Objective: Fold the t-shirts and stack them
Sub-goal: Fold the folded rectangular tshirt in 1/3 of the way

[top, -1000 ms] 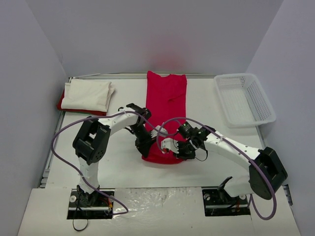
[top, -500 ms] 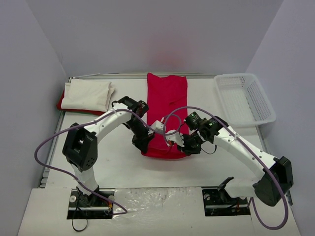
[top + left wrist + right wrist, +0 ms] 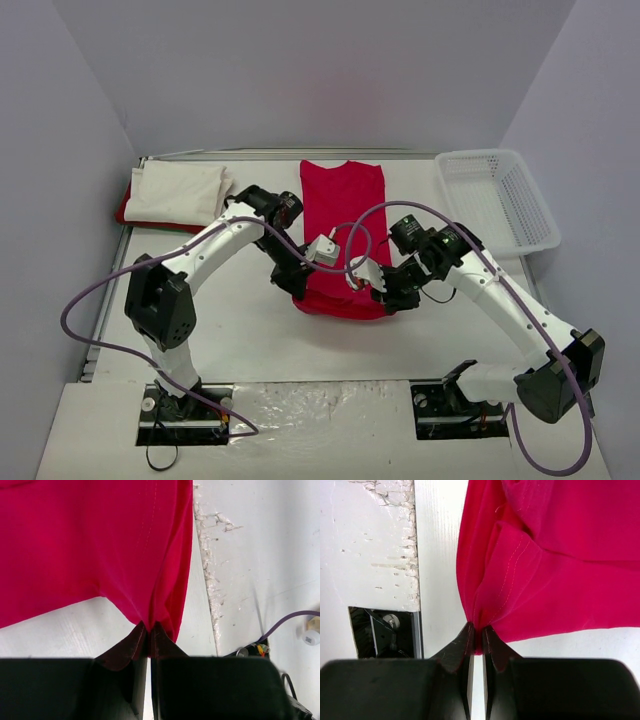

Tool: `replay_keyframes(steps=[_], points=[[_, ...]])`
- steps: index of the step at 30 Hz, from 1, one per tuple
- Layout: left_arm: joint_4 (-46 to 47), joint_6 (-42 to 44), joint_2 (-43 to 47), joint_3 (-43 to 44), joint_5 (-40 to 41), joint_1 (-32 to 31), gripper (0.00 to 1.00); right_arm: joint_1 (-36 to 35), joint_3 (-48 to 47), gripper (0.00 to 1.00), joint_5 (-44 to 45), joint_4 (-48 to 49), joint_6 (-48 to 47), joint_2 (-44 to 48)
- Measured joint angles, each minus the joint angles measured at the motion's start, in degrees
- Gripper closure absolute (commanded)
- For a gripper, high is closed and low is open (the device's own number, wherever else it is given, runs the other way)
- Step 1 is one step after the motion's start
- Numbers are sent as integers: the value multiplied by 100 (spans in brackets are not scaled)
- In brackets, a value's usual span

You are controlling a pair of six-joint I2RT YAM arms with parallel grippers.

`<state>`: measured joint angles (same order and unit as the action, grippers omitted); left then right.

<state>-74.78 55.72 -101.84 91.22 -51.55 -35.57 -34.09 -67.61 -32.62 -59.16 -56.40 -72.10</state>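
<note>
A bright red t-shirt (image 3: 340, 200) lies as a long strip down the middle of the table, its near end raised and doubled over. My left gripper (image 3: 297, 283) is shut on that end's left corner, and in the left wrist view the cloth (image 3: 90, 545) hangs bunched from the gripper (image 3: 149, 627). On the right corner my right gripper (image 3: 388, 295) is shut too, pinching the stitched hem (image 3: 530, 570) between its tips (image 3: 478, 629). A folded white t-shirt (image 3: 178, 193) rests on another red t-shirt (image 3: 125, 212) at the far left.
A white lattice basket (image 3: 497, 200) stands at the far right. Purple cables loop off both arms over the near table. The table's chipped near edge (image 3: 210, 570) and the arm mounts lie just behind the grippers.
Both grippers have moved away from the arm bases with the shirt's near end in them. The lifted hem now sits farther up the table, over the rest of the shirt.
</note>
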Motion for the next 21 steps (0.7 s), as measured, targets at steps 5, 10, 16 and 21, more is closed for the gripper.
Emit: replay_keyframes(steps=[5,10,16,21], points=[[-15,-83,-7,428,131,0,98,186,0,100,4,20,-72,-17],[-26,-243,-105,870,313,2,98,411,-11,100,11,181,-83,-166],[-24,-424,-409,1169,562,48,98,671,-164,100,35,433,-129,-527],[-17,-625,-588,1504,796,101,98,850,-308,100,76,629,-223,-874]])
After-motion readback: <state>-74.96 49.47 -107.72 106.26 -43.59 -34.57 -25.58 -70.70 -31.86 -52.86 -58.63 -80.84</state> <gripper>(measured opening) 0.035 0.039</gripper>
